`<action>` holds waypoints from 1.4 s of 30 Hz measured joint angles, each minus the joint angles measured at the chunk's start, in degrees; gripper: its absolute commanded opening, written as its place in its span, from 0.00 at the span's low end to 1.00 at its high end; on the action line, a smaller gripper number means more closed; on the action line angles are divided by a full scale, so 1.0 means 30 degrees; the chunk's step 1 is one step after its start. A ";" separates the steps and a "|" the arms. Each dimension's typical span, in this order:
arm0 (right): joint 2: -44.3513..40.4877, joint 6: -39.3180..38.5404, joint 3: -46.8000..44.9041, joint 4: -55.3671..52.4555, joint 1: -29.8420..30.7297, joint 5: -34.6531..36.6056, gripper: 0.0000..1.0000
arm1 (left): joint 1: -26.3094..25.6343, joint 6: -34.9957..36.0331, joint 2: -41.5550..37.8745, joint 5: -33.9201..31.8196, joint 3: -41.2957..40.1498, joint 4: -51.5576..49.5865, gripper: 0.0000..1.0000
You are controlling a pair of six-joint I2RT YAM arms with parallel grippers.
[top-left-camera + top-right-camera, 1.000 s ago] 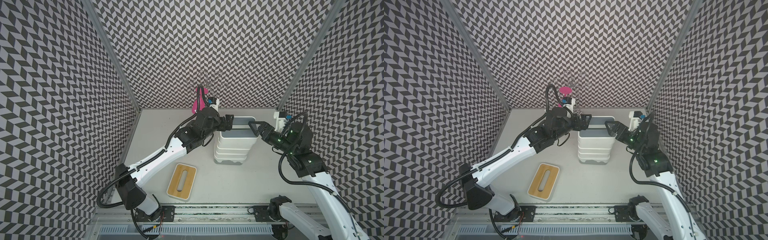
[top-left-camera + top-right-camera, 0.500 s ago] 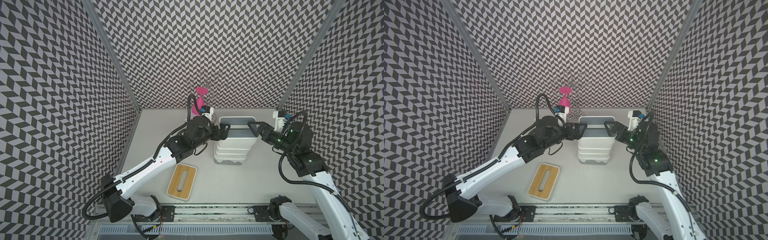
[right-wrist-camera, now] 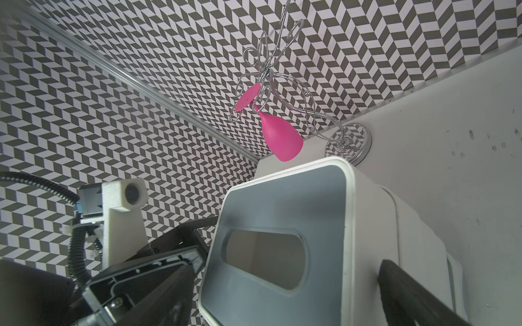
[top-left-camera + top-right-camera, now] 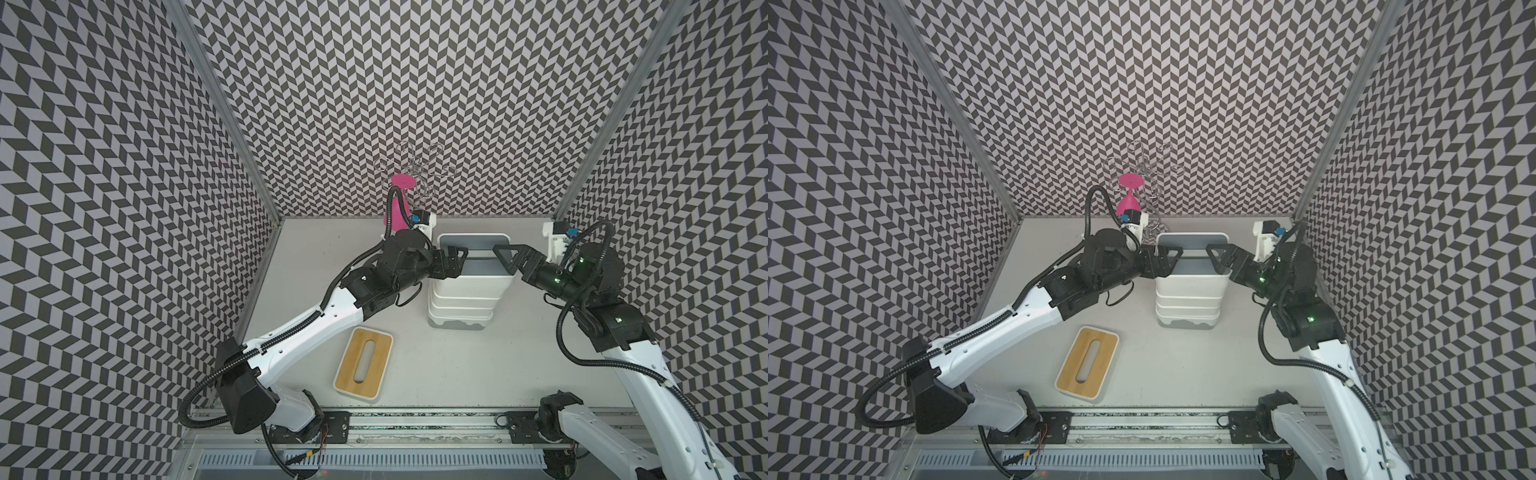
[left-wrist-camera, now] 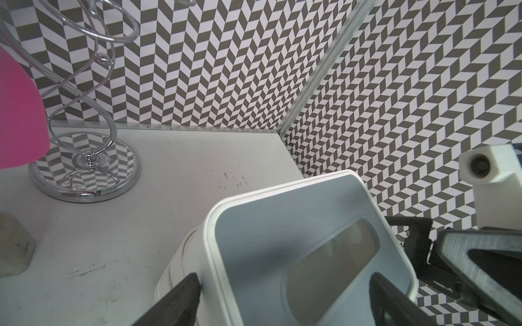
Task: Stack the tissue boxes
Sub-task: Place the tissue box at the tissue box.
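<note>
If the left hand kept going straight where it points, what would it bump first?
Likely the grey-lidded top tissue box, whose end sits between the fingers of the open left hand. Beyond it the right hand faces back from the far end. Depth is unclear.

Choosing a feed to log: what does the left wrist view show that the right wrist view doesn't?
Left wrist only: a small pale blurred object and the right arm's wrist camera. Right wrist only: the pink goblet's foot hung in the chrome rack's top, and the left arm's wrist camera. Both: the grey-lidded top box, the rack's base, the goblet's bowl.
</note>
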 measured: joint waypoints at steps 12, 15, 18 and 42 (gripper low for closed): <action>0.0007 -0.0044 0.0000 0.0029 0.0000 -0.0080 0.99 | 0.0168 0.0401 0.0568 -0.0058 0.0823 0.0095 0.93; 0.0015 -0.0044 0.0000 0.0044 0.0000 -0.0073 0.99 | 0.0204 0.0474 0.0860 -0.0160 0.1166 0.0073 0.93; 0.0015 -0.0044 0.0000 0.0051 0.0000 -0.0073 0.99 | 0.0233 0.0488 0.0991 -0.0262 0.1268 0.0087 0.94; 0.0699 0.0153 0.0000 0.0583 -0.0015 0.0131 0.99 | 0.0160 0.0466 0.0954 -0.0998 0.1268 0.0080 0.97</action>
